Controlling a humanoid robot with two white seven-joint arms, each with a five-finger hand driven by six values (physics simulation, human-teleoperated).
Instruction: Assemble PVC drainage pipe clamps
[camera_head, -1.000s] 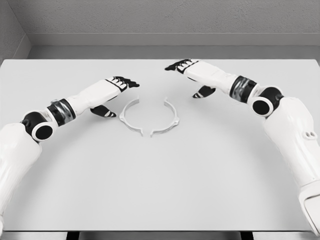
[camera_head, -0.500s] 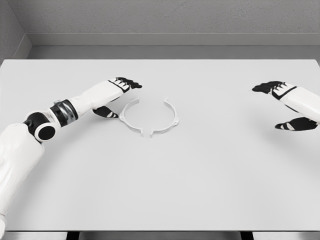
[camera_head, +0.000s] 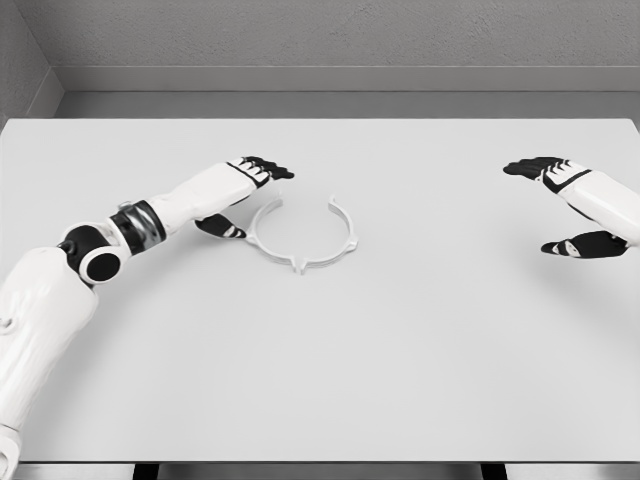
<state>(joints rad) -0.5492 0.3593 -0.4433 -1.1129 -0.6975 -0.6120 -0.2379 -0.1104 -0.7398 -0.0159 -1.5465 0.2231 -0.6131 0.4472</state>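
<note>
Bench (camera_head: 320, 370): white, flat, filled most of the head view; carried the clamp parts slightly left of centre, towards the far half.

Left arm (camera_head: 150, 215): entered from lower left, reached diagonally across the bench towards the clamp.

Right arm (camera_head: 610, 200): entered at the right edge, only forearm and hand in view, well apart from the clamp.

Clamp (camera_head: 300, 235): two thin white half-rings (camera_head: 262, 232) (camera_head: 340, 235) lay flat, facing each other as a near circle. Near ends met at a small tab at the bottom; a gap remained open at the top. Not lifted, not held.

Left hand (camera_head: 245, 195): hovered just beside the left half-ring, dark fingertips (camera_head: 268, 168) above its upper end, thumb (camera_head: 222, 228) low by its outer curve. Fingers spread wide, nothing gripped; contact with the ring not determinable.

Right hand (camera_head: 565, 205): raised near the right edge, fingers and thumb spread apart, empty.

Step in hand: judged as joining of the halves, partly done; bottom joint appeared closed, top joint not yet.

Next move: likely called for a push on the left half-ring's upper end towards its mate, with the right half steadied against sliding; light, level pressure judged necessary, since thin parts on a smooth bench could skate or rotate.
</note>
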